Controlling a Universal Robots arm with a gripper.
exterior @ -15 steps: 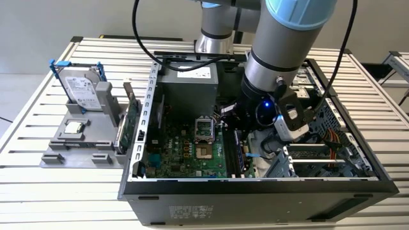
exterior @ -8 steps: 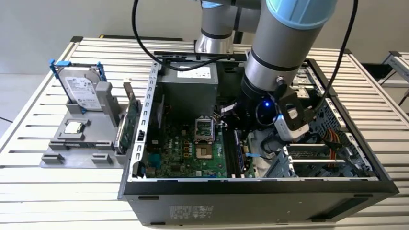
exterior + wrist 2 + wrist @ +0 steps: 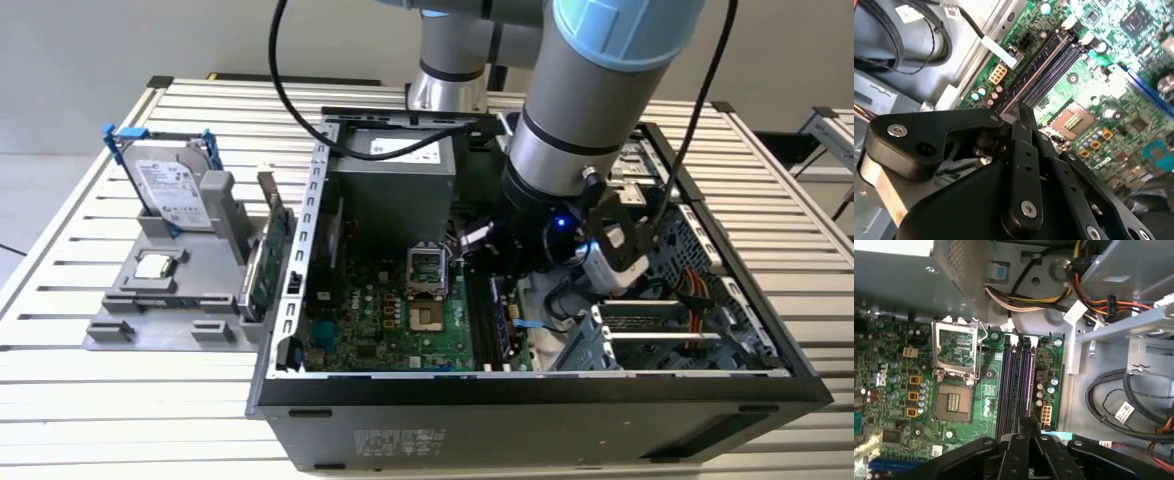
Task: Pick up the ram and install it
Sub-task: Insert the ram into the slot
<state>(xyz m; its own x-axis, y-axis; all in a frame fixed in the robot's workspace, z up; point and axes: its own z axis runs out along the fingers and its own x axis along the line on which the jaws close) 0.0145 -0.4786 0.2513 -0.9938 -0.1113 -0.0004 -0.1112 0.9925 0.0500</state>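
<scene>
My gripper (image 3: 507, 292) reaches down inside the open computer case (image 3: 287, 300), over the black memory slots (image 3: 1019, 380) beside the processor socket (image 3: 954, 402). In both wrist views the black fingers (image 3: 1021, 112) are pressed together right above the slots. The ram (image 3: 1037, 73) shows edge-on as a thin pale line running from the fingertips along one slot, level with it. I cannot tell whether it is seated. In the first wrist view the gripper (image 3: 1029, 424) is lined up with the slot pair nearer the white power connector (image 3: 1045, 413).
A grey fixture (image 3: 174, 300) outside the case, on the exterior view's left, holds a silver hard drive (image 3: 174, 190) and a green circuit card (image 3: 274, 260). Cable bundles (image 3: 1054, 300) and the drive cage (image 3: 667, 320) crowd the slots' far side. The power supply (image 3: 394, 175) stands behind the board.
</scene>
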